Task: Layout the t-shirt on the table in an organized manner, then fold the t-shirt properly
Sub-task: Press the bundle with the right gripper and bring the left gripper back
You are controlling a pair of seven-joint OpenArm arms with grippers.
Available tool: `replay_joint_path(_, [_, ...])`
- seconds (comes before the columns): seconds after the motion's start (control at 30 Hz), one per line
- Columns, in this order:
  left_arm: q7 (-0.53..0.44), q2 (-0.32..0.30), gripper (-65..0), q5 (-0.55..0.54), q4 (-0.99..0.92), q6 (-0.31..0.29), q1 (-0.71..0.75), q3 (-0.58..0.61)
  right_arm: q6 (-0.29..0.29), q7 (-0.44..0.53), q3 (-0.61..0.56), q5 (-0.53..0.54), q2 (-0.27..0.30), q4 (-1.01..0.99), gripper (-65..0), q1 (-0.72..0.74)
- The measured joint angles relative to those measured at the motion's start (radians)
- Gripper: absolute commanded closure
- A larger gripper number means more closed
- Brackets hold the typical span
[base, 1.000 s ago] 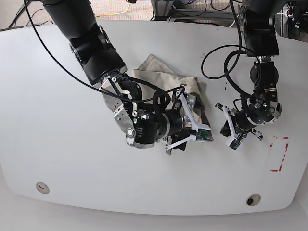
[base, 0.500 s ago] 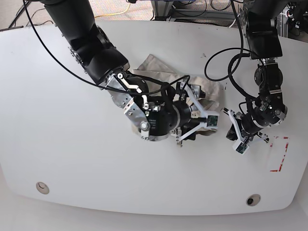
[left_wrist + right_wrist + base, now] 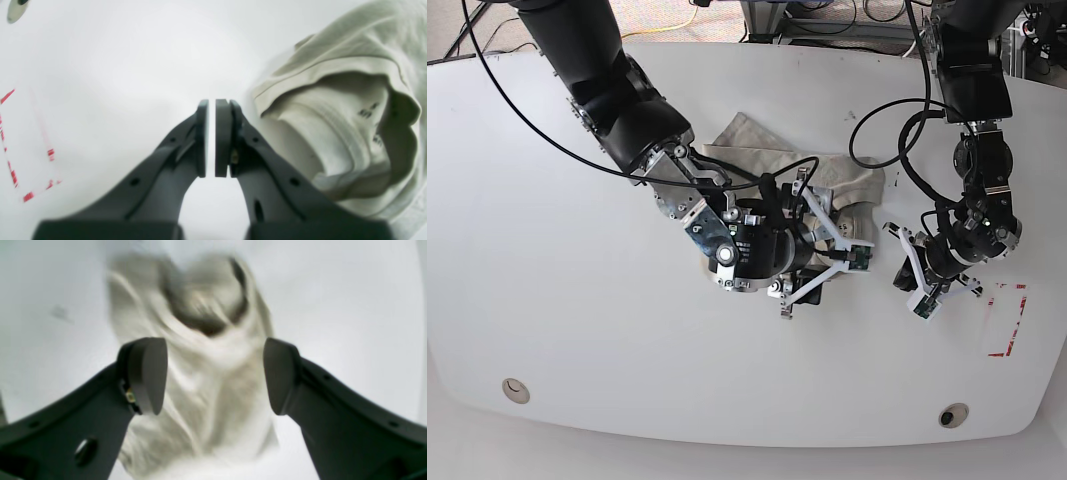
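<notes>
We read the step in hand as getting the shirt (image 3: 757, 150) out of its bunch so it can be laid flat, and we go across the base view from its left. The right gripper (image 3: 827, 262) comes first: its dark jaws stand spread, one on each side of a twisted ridge of cloth, and in its wrist view we cannot tell whether the pads touch the fabric, so we would not call it a hold. To do this well, we would close on a hemmed edge, not on the loose middle, since a pinch in the middle only lifts a hump. Then we would draw that edge outward, low over the surface (image 3: 547, 250), so the folds slide open. The shirt lies crumpled near the centre, partly under the right arm; it is soft, matte, khaki-grey cotton, heavily creased, with a stitched hem curling round a hollow opening and small dark lettering inside. The surface is smooth, white, and slightly glossy. Further right, the left gripper (image 3: 914, 285) has its jaws pressed together on nothing, just beside the shirt's edge. Beyond it is the broken red outline (image 3: 1007, 320).
</notes>
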Motion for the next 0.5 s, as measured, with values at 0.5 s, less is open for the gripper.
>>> replay_joint_path(0.5, [0.002,0.002,-1.7,-0.006,0.000,0.002,0.003,-0.001,0.000,0.003,0.038,0.000,0.011,0.011,-42.2,0.016])
